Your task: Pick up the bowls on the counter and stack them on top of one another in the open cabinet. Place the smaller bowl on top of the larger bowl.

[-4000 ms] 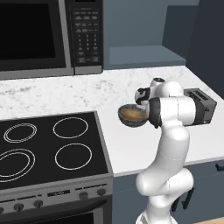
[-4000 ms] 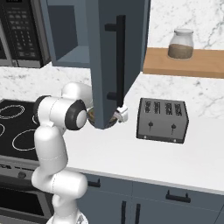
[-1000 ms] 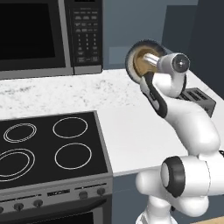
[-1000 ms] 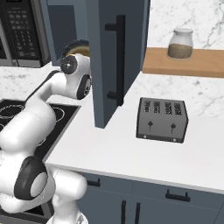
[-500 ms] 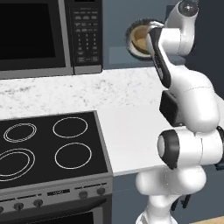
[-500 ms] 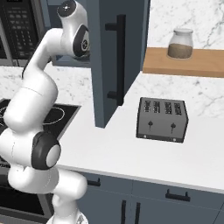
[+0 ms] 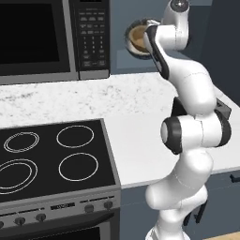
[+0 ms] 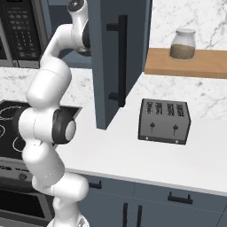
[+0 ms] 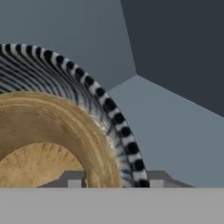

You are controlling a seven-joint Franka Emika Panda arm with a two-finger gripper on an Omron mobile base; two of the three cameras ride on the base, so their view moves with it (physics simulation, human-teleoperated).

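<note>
Smaller bowl [image 9: 39, 144] nested in larger bowl [image 9: 94, 94], both cropped, gripper hidden

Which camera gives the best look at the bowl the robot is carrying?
The hand view: the bowl sits close up, tan inside with a striped rim. The left base view shows it small, by the cabinet; in the right base view I cannot make it out.

Left of the claw hangs the black microwave [image 7: 54, 37], with the black stovetop [image 7: 49, 157] low down beneath it. Off to the claw's right and lower sits a dark toaster [image 8: 165, 120], a lidded jar [image 8: 182, 44] up on a wooden shelf [image 8: 188, 64].
</note>
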